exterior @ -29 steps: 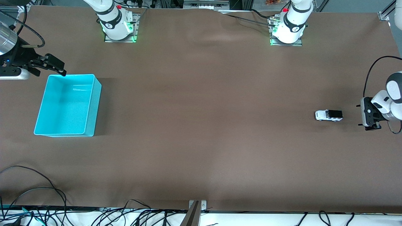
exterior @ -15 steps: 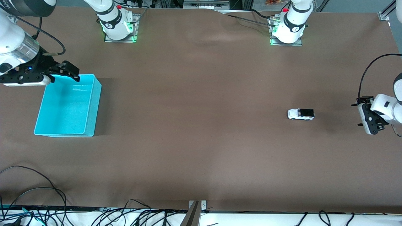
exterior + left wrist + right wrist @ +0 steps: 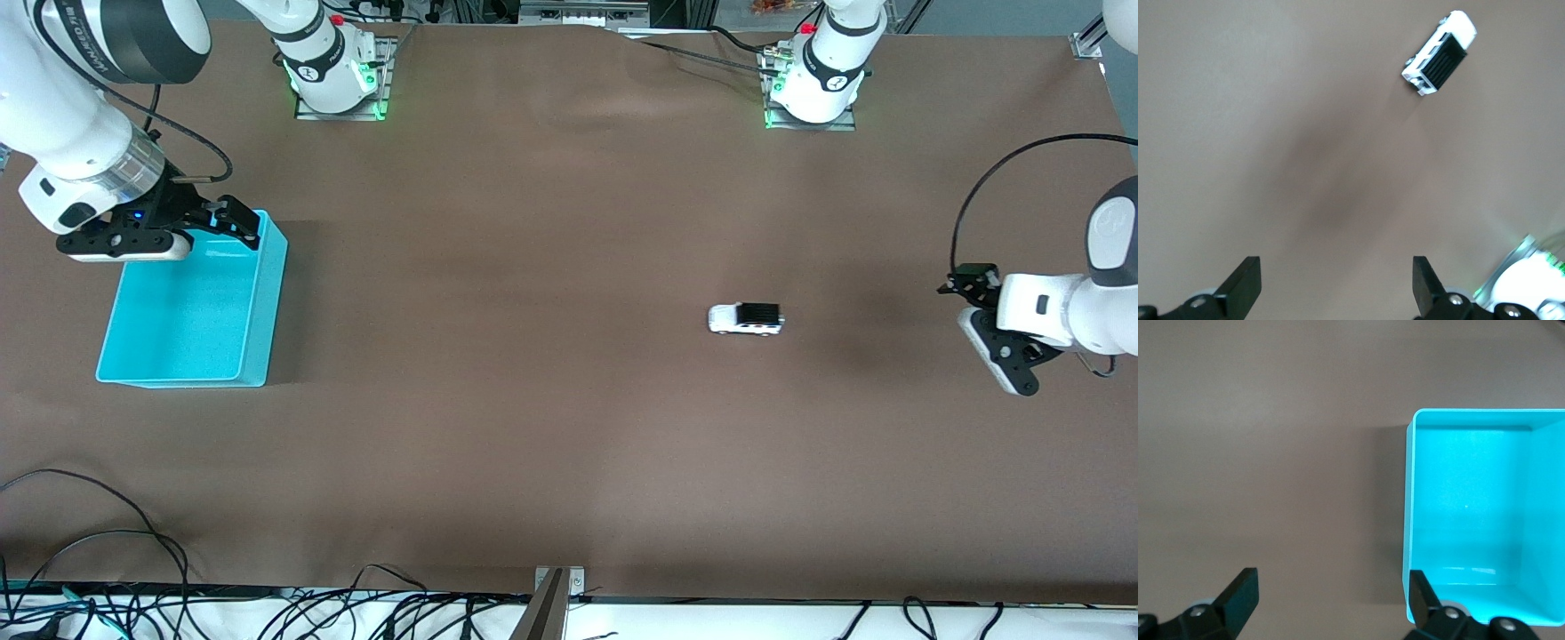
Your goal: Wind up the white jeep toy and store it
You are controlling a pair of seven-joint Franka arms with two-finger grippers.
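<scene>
The white jeep toy (image 3: 745, 318) stands on the brown table with nothing touching it, roughly midway between the left arm's end and the table's middle. The left wrist view shows the jeep (image 3: 1439, 55) well ahead of the fingers. My left gripper (image 3: 994, 354) hovers over bare table toward the left arm's end, open and empty (image 3: 1337, 287). The turquoise bin (image 3: 267, 302) sits at the right arm's end, with nothing in the part that shows. My right gripper (image 3: 233, 220) hangs open over the bin's corner farthest from the front camera. One of its fingers (image 3: 1421, 593) is above the bin's wall (image 3: 1408, 520), the other above the table.
Both arm bases (image 3: 333, 84) (image 3: 813, 89) stand along the table's edge farthest from the front camera. Loose cables (image 3: 107, 542) lie at the edge nearest that camera. A metal bracket (image 3: 556, 582) sits at the middle of that edge.
The jeep has rolled across the table toward the right arm's end. My left gripper has drifted the same way. My right gripper has come in over the bin's corner.
</scene>
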